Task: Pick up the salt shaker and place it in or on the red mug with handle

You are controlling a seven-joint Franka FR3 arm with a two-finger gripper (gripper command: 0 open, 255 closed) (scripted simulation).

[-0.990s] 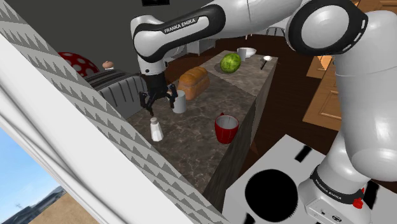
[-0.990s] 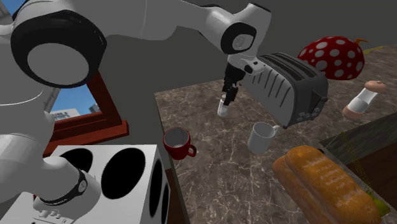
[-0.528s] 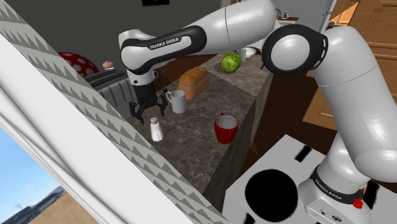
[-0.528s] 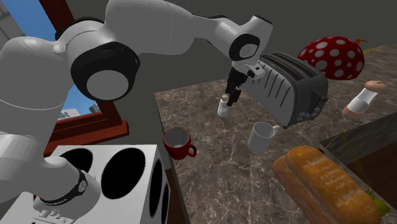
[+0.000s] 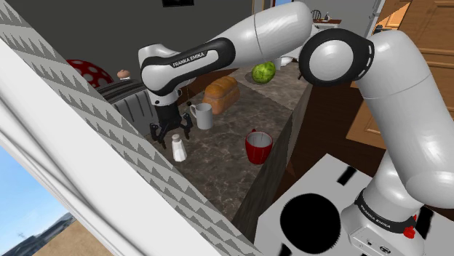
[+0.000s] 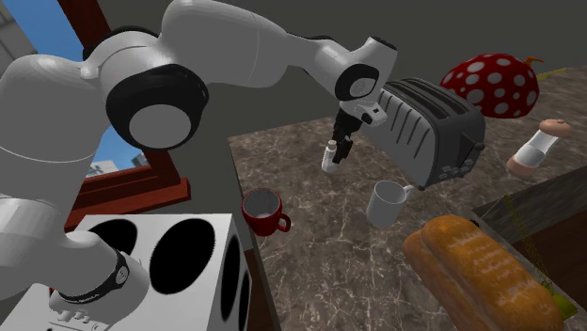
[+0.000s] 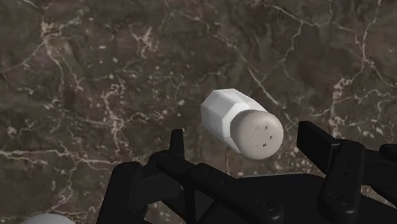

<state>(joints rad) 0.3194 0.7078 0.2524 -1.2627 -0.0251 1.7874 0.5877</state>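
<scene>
The salt shaker [image 5: 179,149] is white with a pale speckled cap and stands upright on the dark marble counter [image 5: 218,164]. My black gripper [image 5: 169,132] hangs open just above it. In the wrist view the shaker [image 7: 222,113] lies between the two fingers [image 7: 176,145], with a gap on each side. From the second exterior view, the gripper [image 6: 341,145] is over the shaker [image 6: 328,158], close to the toaster. The red mug with handle [image 5: 259,148] stands upright near the counter's edge, apart from the gripper [image 6: 264,211].
A white mug [image 5: 204,116] stands just beyond the shaker, with a loaf of bread [image 5: 221,92] and a green melon [image 5: 264,71] farther on. A grey toaster [image 6: 428,127] sits right beside the gripper. A red spotted mushroom [image 6: 489,86] lies behind it. My stand [image 5: 320,211] is below the counter.
The gripper has come down and shifted over the salt shaker, staying open. The arm's elbow has swung round. The shaker and mugs have not moved.
</scene>
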